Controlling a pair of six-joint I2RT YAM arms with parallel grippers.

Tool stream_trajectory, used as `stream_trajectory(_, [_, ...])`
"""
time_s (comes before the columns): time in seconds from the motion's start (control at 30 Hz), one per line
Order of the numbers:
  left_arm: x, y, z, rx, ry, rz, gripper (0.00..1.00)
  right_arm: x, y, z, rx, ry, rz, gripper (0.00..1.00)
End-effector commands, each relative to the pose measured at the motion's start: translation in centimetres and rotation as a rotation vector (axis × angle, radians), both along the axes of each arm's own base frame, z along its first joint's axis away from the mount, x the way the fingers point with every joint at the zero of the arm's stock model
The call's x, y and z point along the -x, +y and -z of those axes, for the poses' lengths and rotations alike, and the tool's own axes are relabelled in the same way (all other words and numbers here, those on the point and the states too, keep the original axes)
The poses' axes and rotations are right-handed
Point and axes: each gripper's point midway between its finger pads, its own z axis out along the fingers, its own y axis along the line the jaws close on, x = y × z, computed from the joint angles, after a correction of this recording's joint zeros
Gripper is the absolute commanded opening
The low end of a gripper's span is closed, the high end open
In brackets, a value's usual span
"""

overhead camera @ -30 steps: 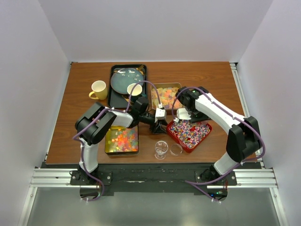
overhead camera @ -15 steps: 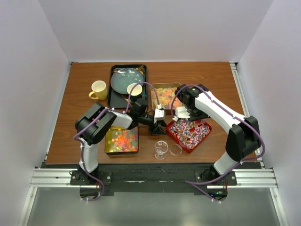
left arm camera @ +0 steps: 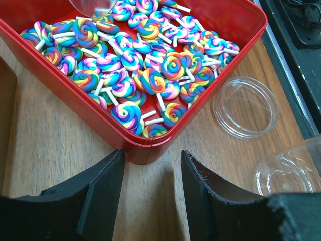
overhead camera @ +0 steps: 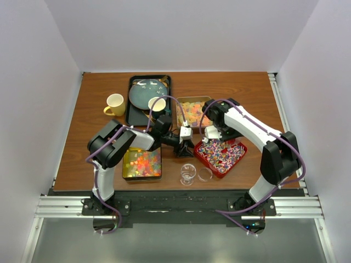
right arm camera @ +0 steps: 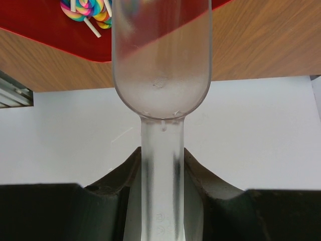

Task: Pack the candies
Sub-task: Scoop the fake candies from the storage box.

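Note:
The candies lie in three containers: rainbow swirl lollipops [left arm camera: 150, 80] in a red tray [overhead camera: 237, 157], bright cubes in a gold tin [overhead camera: 142, 163], and pastel cubes in a tin [overhead camera: 193, 112] at the back. My left gripper [left arm camera: 150, 170] is open and low over the wood, and the red tray's corner [left arm camera: 145, 150] sits just ahead of its fingertips. The same left gripper [overhead camera: 185, 150] lies between the gold tin and the red tray. My right gripper [right arm camera: 161, 196] is shut on the handle of a clear plastic scoop [right arm camera: 160, 55], which hangs over the red tray's back-right edge and looks empty.
A clear jar [overhead camera: 187, 173] and its lid [overhead camera: 205, 174] stand near the front edge. They also show in the left wrist view, the jar [left arm camera: 288, 173] beside the lid [left arm camera: 246, 106]. At the back left are a yellow mug [overhead camera: 115, 104], a black tray [overhead camera: 133, 116] bearing a blue plate [overhead camera: 148, 93], and a small cup [overhead camera: 157, 104].
My right gripper has shifted slightly left with the scoop, over the red tray's back-right edge. My left gripper has barely moved.

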Motion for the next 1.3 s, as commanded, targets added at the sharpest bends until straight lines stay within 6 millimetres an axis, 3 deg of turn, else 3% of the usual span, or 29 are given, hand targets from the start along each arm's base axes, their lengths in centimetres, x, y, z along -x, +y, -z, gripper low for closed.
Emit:
stream_trajectory(0.0, [-0.4,-0.4,-1.4,0.050,-0.041,0.005,0.53,-0.6,-1.1,-2.2,0.092,-0.022,-0.032,0.00])
stream_trajectory(0.43, [-0.5,-0.4,-1.2,0.051,-0.030,-0.001,0.53,-1.0,-2.1,-3.1,0.181,-0.028,-0.045,0.00])
stream_trajectory(0.83, [-0.4,-0.5,-1.0,0.062,-0.010,-0.014,0.53,-0.9,-2.7,0.4,0.227,-0.026,-0.063,0.00])
stream_trajectory(1.27, [-1.2,-1.7,-0.9,0.095,0.041,-0.048,0.53,-0.3,3.6,0.5,0.006,-0.010,-0.024,0.00])
